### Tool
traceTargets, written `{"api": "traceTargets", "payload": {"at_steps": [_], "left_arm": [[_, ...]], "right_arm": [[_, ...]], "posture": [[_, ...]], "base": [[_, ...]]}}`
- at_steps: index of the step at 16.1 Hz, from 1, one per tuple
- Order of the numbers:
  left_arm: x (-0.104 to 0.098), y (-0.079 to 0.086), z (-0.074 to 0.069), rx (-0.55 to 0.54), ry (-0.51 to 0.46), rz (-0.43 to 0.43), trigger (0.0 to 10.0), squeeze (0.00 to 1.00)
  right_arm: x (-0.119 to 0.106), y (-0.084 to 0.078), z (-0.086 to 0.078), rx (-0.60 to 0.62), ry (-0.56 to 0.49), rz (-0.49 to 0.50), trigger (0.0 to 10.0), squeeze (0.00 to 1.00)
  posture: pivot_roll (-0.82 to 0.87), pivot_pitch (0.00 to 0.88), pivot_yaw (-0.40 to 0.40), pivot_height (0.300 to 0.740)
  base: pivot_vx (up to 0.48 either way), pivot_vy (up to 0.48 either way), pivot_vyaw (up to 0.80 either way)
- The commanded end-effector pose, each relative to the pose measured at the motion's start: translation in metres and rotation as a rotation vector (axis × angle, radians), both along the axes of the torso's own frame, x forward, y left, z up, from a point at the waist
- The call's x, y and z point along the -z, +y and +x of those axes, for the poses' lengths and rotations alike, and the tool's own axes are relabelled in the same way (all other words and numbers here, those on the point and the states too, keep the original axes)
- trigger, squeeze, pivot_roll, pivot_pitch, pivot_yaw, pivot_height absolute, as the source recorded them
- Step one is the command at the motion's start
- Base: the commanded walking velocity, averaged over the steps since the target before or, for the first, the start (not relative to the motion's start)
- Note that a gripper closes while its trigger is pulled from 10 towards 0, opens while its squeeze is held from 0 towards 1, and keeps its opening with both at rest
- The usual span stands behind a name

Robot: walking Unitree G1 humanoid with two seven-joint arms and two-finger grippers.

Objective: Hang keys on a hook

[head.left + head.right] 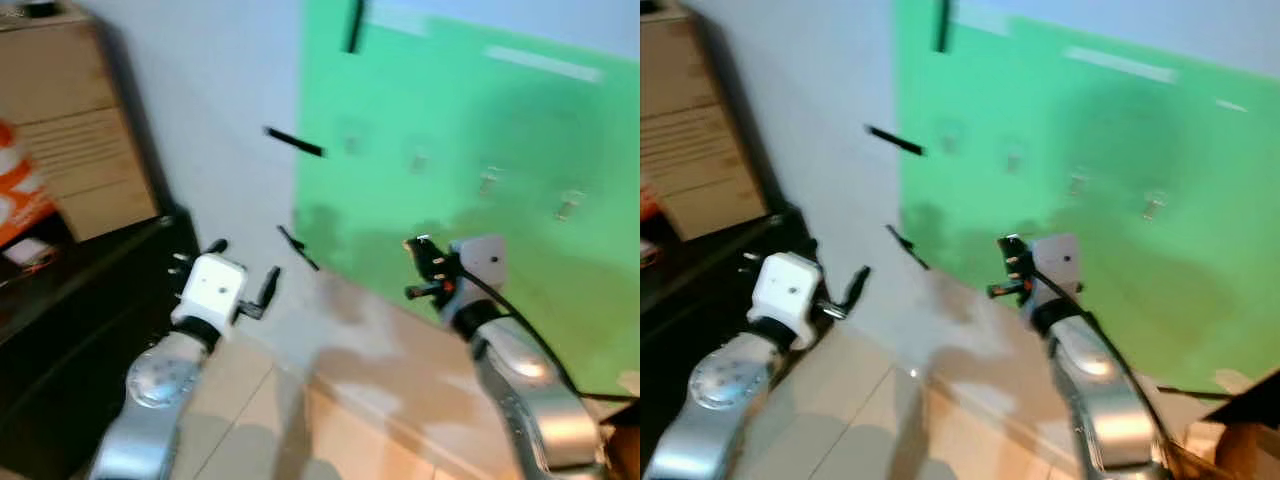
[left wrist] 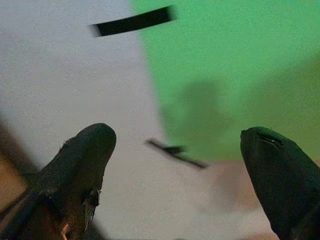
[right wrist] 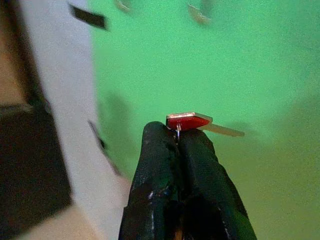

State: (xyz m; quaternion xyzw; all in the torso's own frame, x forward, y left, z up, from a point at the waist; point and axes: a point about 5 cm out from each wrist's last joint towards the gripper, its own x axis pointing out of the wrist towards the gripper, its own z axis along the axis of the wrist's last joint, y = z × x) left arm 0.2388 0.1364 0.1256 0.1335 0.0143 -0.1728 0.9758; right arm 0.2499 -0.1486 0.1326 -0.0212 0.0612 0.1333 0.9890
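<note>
At the very tips of the right gripper (image 3: pixel 179 142), the keys (image 3: pixel 188 121) are held: the two black fingers are pressed fully together, and a red-headed key with its ring sticks out just beyond them, its pale blade lying crosswise to the fingers rather than along them. Ahead of and above those fingertips, on the green wall panel (image 1: pixel 480 140), a row of small hooks (image 1: pixel 488 182) is seen, blurred, well apart from the key. The coming move is judged to turn on this: the hooks lie forward and upward from the closed fingers, so the ring would have to be raised and carried toward the panel before it could be slipped over a prong. The right arm is plainly the nearer one. The left gripper (image 2: pixel 177 155) is held wide open with nothing between its fingers, pointed at the white wall beside the panel's edge, away from the hooks.
</note>
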Motion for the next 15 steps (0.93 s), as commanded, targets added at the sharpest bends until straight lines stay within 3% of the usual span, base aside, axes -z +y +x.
{"api": "traceTargets", "payload": {"at_steps": [1,8,13,15], "left_arm": [[-0.001,0.004,-0.001,-0.005,0.001,0.015,10.0,0.0],[-0.005,0.001,0.0,0.027,-0.008,0.036,10.0,0.0],[-0.006,0.002,0.001,0.042,-0.007,0.044,10.0,0.0],[-0.005,0.001,-0.001,0.063,0.001,0.054,10.0,0.0]], "right_arm": [[-0.009,0.012,0.002,-0.062,-0.042,0.008,10.0,0.0],[-0.01,0.008,0.007,0.002,-0.047,0.028,10.0,0.0],[-0.011,0.013,0.007,-0.016,-0.056,0.021,10.0,0.0],[-0.014,0.02,0.003,-0.084,-0.068,0.031,10.0,0.0]], "posture": [[0.01,0.0,-0.041,0.74],[0.02,0.0,-0.042,0.74],[0.01,0.0,-0.031,0.74],[0.01,0.0,-0.025,0.74]], "base": [[0.304,0.0,0.8],[0.3,0.0,0.11],[0.3,0.0,0.0],[0.148,0.0,0.0]]}}
